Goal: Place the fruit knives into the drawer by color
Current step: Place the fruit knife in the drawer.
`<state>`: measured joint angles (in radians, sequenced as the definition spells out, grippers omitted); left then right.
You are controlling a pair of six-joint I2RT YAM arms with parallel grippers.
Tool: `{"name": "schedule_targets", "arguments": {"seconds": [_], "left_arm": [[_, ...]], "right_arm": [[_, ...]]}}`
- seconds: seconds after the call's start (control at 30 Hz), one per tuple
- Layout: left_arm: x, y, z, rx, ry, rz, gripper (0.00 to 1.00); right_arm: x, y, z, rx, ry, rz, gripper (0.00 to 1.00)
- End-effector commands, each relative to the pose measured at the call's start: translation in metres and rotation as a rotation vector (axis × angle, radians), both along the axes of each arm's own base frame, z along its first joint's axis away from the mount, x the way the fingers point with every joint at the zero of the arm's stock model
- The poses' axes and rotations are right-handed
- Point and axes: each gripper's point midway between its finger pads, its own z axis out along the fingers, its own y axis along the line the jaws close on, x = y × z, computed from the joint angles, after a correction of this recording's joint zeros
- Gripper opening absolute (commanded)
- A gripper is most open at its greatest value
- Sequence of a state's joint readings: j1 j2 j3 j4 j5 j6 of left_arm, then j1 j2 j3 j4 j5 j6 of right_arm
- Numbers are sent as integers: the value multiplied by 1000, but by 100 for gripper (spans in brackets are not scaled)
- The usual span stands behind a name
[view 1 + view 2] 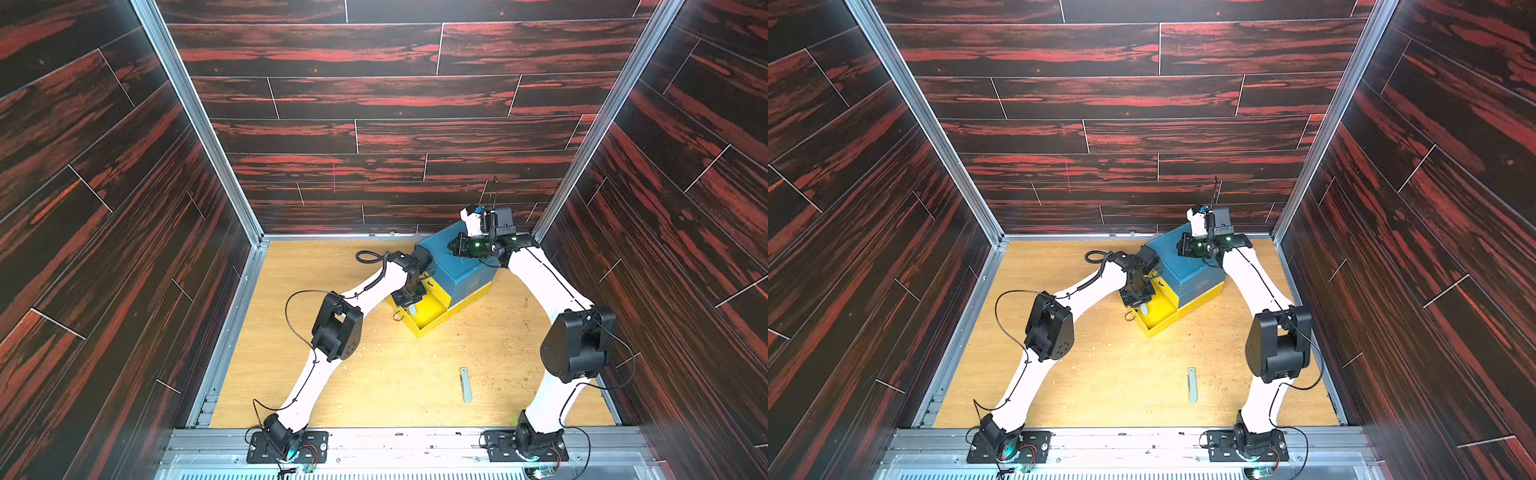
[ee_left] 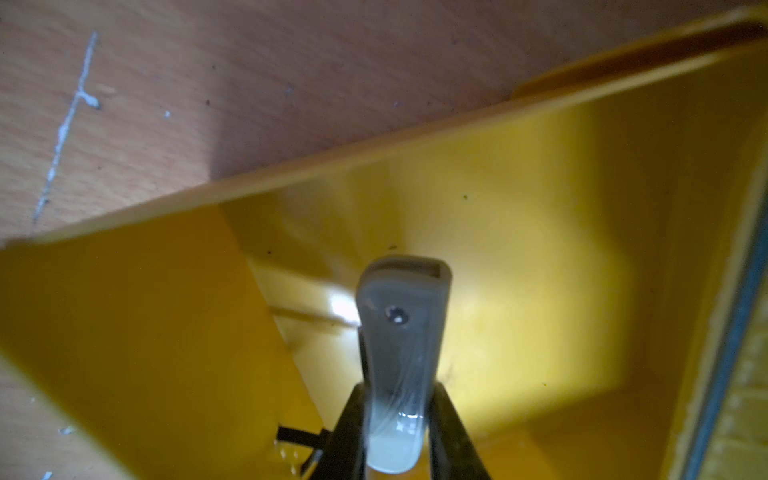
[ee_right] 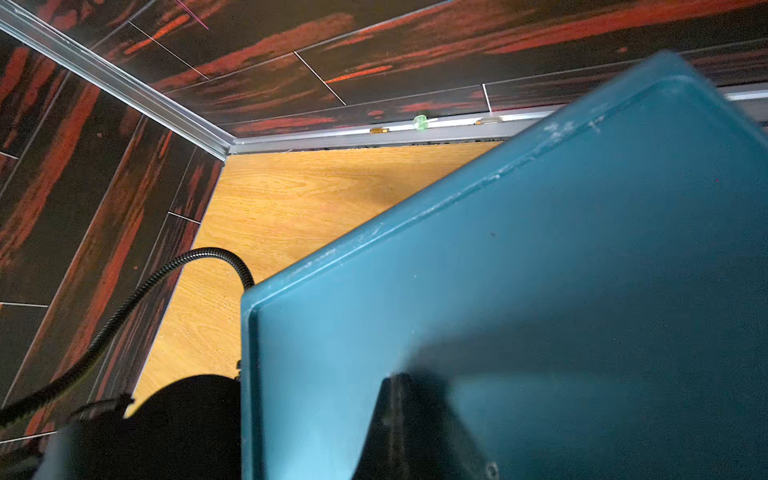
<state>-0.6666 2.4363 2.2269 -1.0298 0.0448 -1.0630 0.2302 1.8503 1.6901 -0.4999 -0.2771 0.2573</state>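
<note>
- Left wrist view: the left claw (image 2: 399, 388) is clamped on a knife (image 2: 401, 332), with one finger on each flat side near one end.
- The knife's long axis continues the line of the claw, so its free end points away from the claw and down into the open yellow drawer (image 2: 519, 291).
- This end hangs above the drawer floor and does not touch it, and it is inside the walls, not over the rim.
- The knife looks grey to me, but the yellow light in there makes the colour hard to judge.
- A pale streak lies by the drawer's inner corner. I cannot tell if it is another knife or a reflection.
- In a top view the same knife (image 1: 412, 309) shows just under the left claw (image 1: 409, 299), over the drawer (image 1: 430, 322) that stands out from the cabinet (image 1: 457, 266).
- I judge that the next move only needs a short lowering and then letting go. The drawer is straight below, so no side shift is needed.
- The right claw (image 3: 397, 399) has its fingers together at the top of the cabinet. I cannot confirm that it touches.
- A second knife (image 1: 465, 384), grey-green, lies on the tabletop (image 1: 374, 395), well apart from the drawer. Its long axis runs from the front edge toward the back wall.
- It is nearer to the right arm's base than to the left one.
</note>
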Motion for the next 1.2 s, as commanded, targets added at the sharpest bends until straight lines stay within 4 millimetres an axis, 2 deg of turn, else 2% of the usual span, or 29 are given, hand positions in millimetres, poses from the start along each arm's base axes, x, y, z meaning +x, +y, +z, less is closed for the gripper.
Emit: {"name": "schedule_targets", "arguments": {"seconds": [0.0,0.33,0.47,0.6,0.73,0.83,1.0,1.1,1.17], "left_arm": [[-4,6,-9,25,26,2,28],[-3,6,-10,25,24,2,40],[-3,7,-7,26,14,3,42],[6,5,19,-3,-59,0,42],[13,3,64,-52,-164,3,43],[10,9,97,-52,-233,-2,45],[-14,10,131,-53,-281,-37,47],[-35,9,140,-33,-292,-68,48],[-54,7,137,-7,-272,-103,48]], "right_arm": [[-68,-30,-131,-194,486,-46,0],[-69,-30,-133,-195,491,-45,0],[-69,-31,-134,-195,492,-47,0],[-70,-31,-137,-202,496,-47,0],[-71,-32,-139,-201,499,-48,0],[-70,-31,-140,-200,500,-50,0],[-69,-32,-141,-206,499,-50,0],[-69,-33,-140,-212,497,-53,0],[-68,-33,-140,-216,495,-53,0]]}}
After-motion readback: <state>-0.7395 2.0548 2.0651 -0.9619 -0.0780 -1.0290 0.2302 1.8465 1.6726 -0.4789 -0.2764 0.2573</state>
